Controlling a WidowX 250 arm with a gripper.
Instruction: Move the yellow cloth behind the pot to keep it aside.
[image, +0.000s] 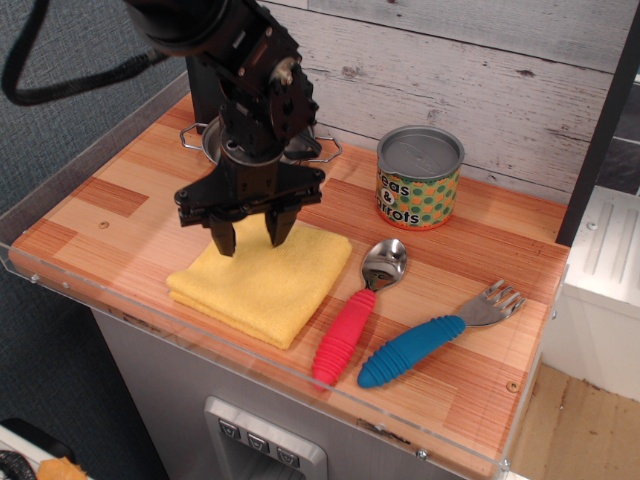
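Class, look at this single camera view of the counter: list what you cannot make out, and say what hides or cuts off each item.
1. The pot: the arm and gripper cover most of it; only rim parts and wire handles show.
2. The can: its label curves out of view, so the words are cut.
3. The yellow cloth: its far edge sits under the open gripper.
4. The arm's upper part: cut off by the top edge.
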